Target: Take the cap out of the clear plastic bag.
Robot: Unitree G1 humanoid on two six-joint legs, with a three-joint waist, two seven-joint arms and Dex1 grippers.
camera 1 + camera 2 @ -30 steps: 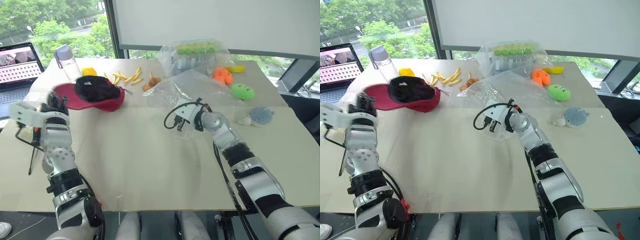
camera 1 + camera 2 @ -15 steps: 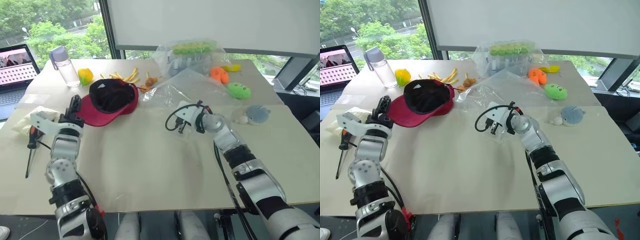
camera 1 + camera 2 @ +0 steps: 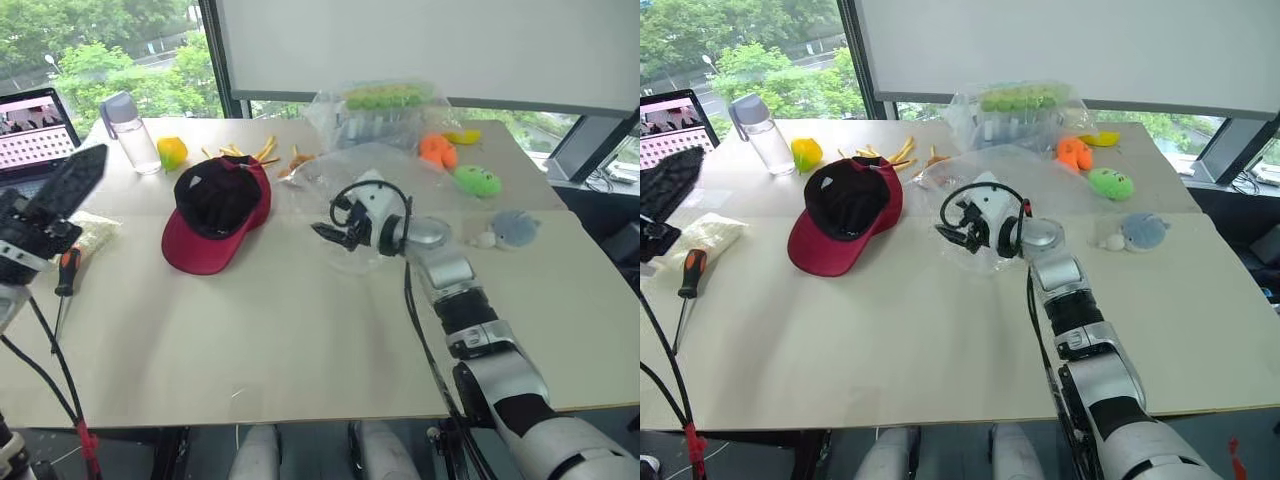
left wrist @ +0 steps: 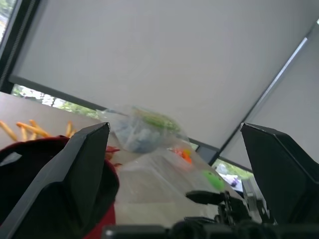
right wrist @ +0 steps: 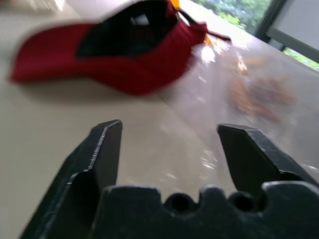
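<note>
Now the cap [image 3: 844, 214] lies upturned on the bare desk [image 3: 890, 330], clear of the bag [image 3: 1025, 170], brim toward seven o'clock, roughly nine o'clock from the open, empty right hand [image 3: 952, 233], the open left hand [image 3: 45, 205] drawn off.

A wide beige bench [image 3: 300, 340] carries everything. On it the dark red cap [image 3: 215, 215] lies upside down, its black lining up, apart from the clear plastic bag [image 3: 375, 170], which lies flat just beside it. Further back stand a water bottle [image 3: 130, 132], a yellow fruit [image 3: 172, 152], scattered fries [image 3: 250, 153] and a wrapped tray [image 3: 385, 110]. At the right lie orange [image 3: 438, 150], green [image 3: 478, 181] and grey [image 3: 515, 229] plush toys. A screwdriver [image 3: 65, 285] lies at the left edge.
</note>
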